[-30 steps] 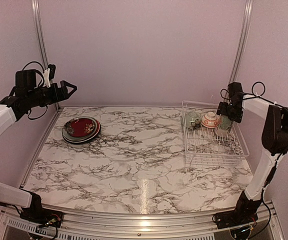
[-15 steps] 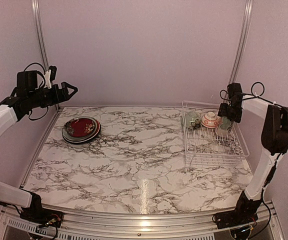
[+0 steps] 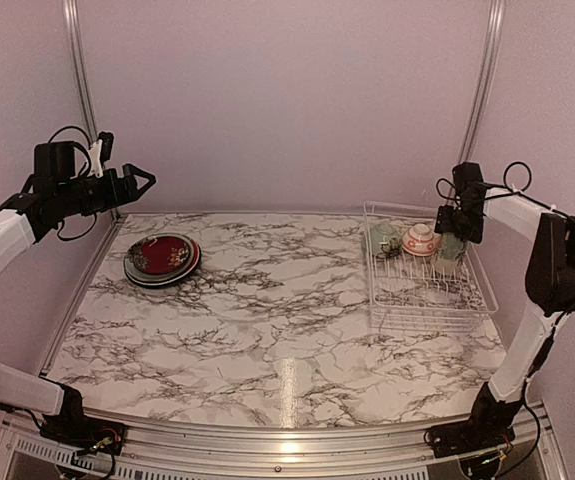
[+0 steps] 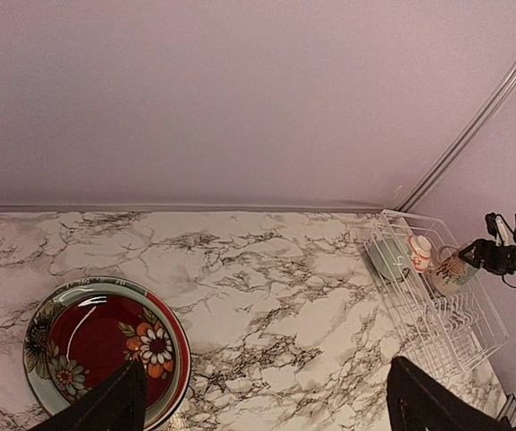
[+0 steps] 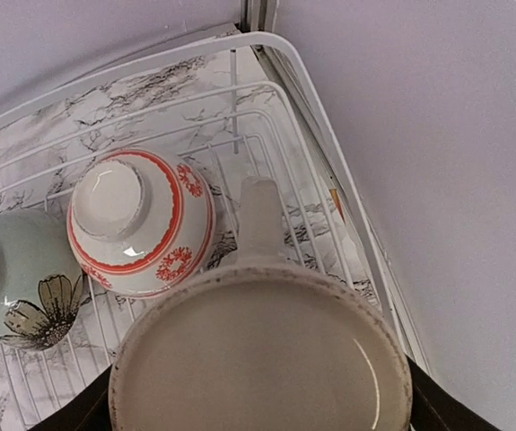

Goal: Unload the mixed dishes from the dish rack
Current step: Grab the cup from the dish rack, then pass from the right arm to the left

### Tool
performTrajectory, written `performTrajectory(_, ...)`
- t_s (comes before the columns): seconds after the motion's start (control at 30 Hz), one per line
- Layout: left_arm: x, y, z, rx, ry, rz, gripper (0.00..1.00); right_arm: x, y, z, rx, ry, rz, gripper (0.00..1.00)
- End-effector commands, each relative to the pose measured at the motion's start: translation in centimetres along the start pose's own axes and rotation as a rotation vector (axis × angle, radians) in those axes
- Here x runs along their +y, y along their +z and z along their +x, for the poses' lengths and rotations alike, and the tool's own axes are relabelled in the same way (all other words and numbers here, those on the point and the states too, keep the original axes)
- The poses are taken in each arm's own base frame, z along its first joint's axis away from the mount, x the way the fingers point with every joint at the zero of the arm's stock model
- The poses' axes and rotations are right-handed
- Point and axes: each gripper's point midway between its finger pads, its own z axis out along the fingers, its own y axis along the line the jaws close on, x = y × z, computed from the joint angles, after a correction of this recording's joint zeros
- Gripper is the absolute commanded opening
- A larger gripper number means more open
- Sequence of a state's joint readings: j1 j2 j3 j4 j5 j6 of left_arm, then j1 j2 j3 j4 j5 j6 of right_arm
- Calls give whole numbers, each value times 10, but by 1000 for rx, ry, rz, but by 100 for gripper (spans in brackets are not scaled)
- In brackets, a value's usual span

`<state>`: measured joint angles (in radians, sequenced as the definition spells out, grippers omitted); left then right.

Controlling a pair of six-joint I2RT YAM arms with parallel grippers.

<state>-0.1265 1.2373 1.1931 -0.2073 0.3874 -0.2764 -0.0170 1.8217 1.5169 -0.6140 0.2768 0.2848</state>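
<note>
Three pale lilac walls (image 3: 287, 100) enclose a grey-veined marble table (image 3: 267, 310). Stacked plates (image 3: 162, 258) lie far left. The white wire dish rack (image 3: 429, 318) sits far right, holding a red-and-white bowl (image 5: 141, 220) and a pale green bowl (image 5: 15, 278). There the right gripper (image 3: 455, 230) clasps a cream mug (image 5: 258, 359). The left gripper (image 3: 150, 180) hangs spread wide.

Contents, as seen from above:
- Cream mug (image 5: 258, 359): upside down, base facing the camera, filling the lower frame; handle (image 5: 260, 215) pointed away.
- Right gripper (image 5: 262, 409): dark fingers (image 5: 85, 411) sat at both lower corners, against the mug's sides.
- Orange-red-and-white bowl (image 5: 141, 220): tipped over, foot toward the lens, just beside the mug.
- Pale green flowered bowl (image 5: 15, 278): left of it, touching.
- White wire dish rack (image 5: 316, 103): its corner enclosed all three.
- Marble tabletop (image 5: 132, 94): seen through the wires.
</note>
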Motion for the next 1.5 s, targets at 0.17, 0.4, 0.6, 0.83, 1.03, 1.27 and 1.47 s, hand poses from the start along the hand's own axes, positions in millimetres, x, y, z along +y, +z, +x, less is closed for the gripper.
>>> performTrajectory(0.17, 3, 12, 10, 30, -20, 18, 95, 4, -87, -61, -286, 16, -112, 8)
performTrajectory(0.4, 1, 20, 17, 53, -63, 54, 95, 32, -131, -65, -395, 5, -357, 0)
performTrajectory(0.6, -4, 40, 27, 83, -134, 96, 95, 48, -170, -70, -481, 45, -550, 0)
performTrajectory(0.83, -44, 59, 34, 79, -318, 245, 95, 86, -213, -67, -510, 90, -903, 0)
performTrajectory(1.03, -121, 88, 48, 108, -408, 485, 95, 124, -247, -53, -501, 124, -1180, 0)
performTrajectory(1.27, -201, 105, 78, 158, -425, 695, 87, 172, -268, -27, -412, 135, -1436, 0)
performTrajectory(1.47, -247, 100, 99, 181, -498, 875, 87, 201, -280, -5, -325, 155, -1582, 0)
